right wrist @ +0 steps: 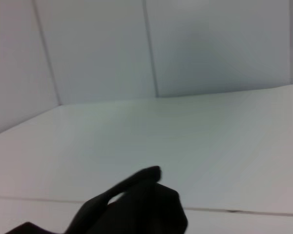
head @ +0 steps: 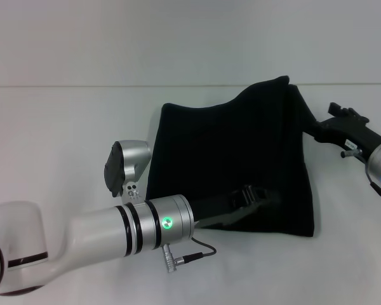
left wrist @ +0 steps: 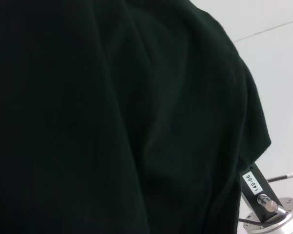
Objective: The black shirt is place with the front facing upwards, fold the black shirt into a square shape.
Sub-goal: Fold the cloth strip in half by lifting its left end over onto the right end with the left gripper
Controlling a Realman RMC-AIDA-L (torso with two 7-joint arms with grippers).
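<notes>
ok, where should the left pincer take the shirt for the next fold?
Probably the near hem of the shirt, near its left corner, coming in low from the robot's side. That edge lies close to the left pincer, while the far right corner is lifted at the right pincer. The left pincer already lies across the near part.

Left arm: silver-white, reaching from the near left toward centre, wrist ring lit green; left gripper (head: 254, 194) black, low at near centre, finger state not discernible. Right arm: entering from the far right, wrist lit blue; right gripper (head: 314, 130) black, open beside the cloth.
</notes>
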